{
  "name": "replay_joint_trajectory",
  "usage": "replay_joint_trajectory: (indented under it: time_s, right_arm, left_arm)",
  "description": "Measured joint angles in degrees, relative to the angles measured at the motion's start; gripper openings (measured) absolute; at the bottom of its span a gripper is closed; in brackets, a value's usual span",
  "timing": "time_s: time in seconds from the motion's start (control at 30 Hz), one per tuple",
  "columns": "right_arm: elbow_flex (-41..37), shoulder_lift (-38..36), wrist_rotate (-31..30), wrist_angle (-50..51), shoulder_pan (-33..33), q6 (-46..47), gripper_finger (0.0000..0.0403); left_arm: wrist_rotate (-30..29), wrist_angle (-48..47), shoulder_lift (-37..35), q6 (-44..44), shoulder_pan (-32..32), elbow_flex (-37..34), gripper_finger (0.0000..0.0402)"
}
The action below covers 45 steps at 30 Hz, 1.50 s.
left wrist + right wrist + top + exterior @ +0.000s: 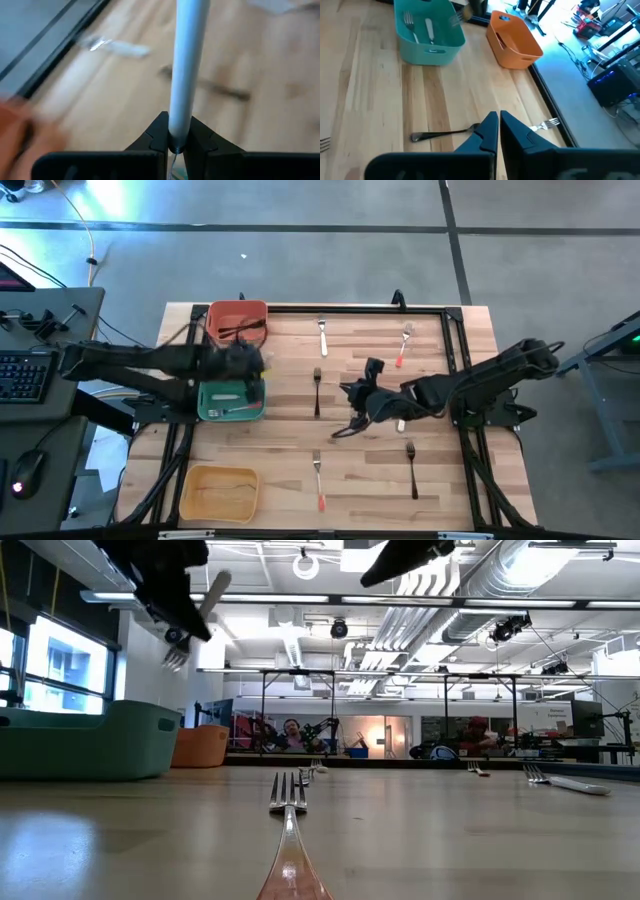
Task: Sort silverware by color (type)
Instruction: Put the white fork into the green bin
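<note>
My left gripper [176, 132] hangs over the green bin [205, 412], shut on a white-handled fork [195, 620] with a silver head. That bin [430, 50] holds a fork and another white-handled piece. My right gripper [498, 122] is shut and empty, raised above mid-table [355, 395], over a black fork [445, 135] lying flat on the wood. Other pieces also lie flat: a black fork [317, 390], a white-handled one [322, 335], two orange-handled forks, and a second black fork [411, 465]. My left gripper pinches the fork between its two fingers at the white handle's head end [179, 125]. The long handle [186, 60] sticks out past the fingertips. In the low view the fork is lifted clear and tilted, tines [175, 658] down, handle [215, 588] up.
A red-orange bin [238, 308] with dark pieces stands beyond the green one, and a yellow bin [190, 500] sits at the near left corner. A black frame rail [455, 350] borders the tabletop. Bare wood lies between the scattered cutlery.
</note>
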<state>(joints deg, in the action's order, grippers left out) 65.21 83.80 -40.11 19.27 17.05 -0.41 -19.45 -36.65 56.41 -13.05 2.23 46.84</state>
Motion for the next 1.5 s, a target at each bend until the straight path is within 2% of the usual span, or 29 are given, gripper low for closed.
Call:
replay_joint_trajectory:
  time_s: [0.17, 0.3, 0.4, 0.53, 0.73, 0.9, 1.23, 1.5]
  right_arm:
    - [-5.72, -1.83, 5.03, -8.31, -3.46, -3.79, 0.0000]
    - [-9.92, -2.64, 9.00, -14.59, -5.99, -7.02, 0.0000]
    - [-11.57, -3.04, 10.78, -17.00, -7.58, -7.56, 0.0000]
    - [-11.82, -3.03, 12.59, -16.02, -9.02, -7.61, 0.0000]
    - [-11.82, -3.03, 16.46, -15.39, -11.59, -7.78, 0.0000]
    - [-11.85, -2.82, 22.22, -18.21, -15.27, -7.63, 0.0000]
    - [-11.85, -2.79, 29.63, -19.85, -24.74, -7.61, 0.0000]
    - [-11.85, -2.79, 32.22, -22.95, -29.12, -7.61, 0.0000]
  left_arm:
    - [-0.83, -9.44, 1.73, 3.79, 13.28, 3.76, 0.0018]
    - [-1.72, -10.47, 4.12, 10.15, 23.12, 4.21, 0.0018]
    - [-2.42, -9.99, 6.37, 15.99, 28.40, 4.21, 0.0018]
    - [-3.40, -10.01, 8.34, 17.70, 32.63, 4.21, 0.0018]
    - [-7.04, -9.88, 8.69, 18.69, 33.45, 4.21, 0.0018]
    - [-6.81, -9.85, 8.69, 18.30, 32.85, 4.21, 0.0018]
    - [-6.62, -11.71, 8.69, 23.74, 30.98, 4.16, 0.0018]
    - [-6.64, -12.03, 8.69, 27.75, 30.98, 4.15, 0.0018]
